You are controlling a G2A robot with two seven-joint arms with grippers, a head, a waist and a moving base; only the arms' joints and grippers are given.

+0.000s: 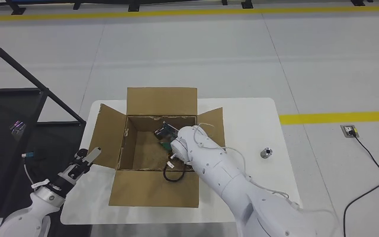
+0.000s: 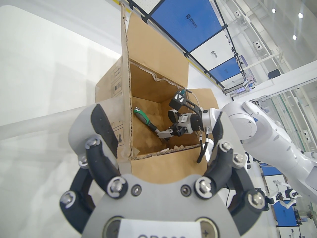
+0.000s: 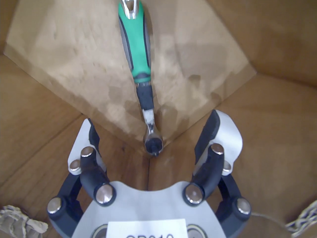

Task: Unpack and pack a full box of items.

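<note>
A: Right gripper [image 3: 153, 125] is down inside the box [image 1: 155, 101], fingers apart, holding nothing.
B: Ratchet?
A: The green-handled ratchet [image 3: 135, 43] is in the box, head in a corner, just ahead of it.
B: Left gripper [image 1: 89, 154] is outside by the side flap, spread, empty.

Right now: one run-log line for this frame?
ratchet lying on box floor | right gripper open over its head | left gripper open at side flap
</note>
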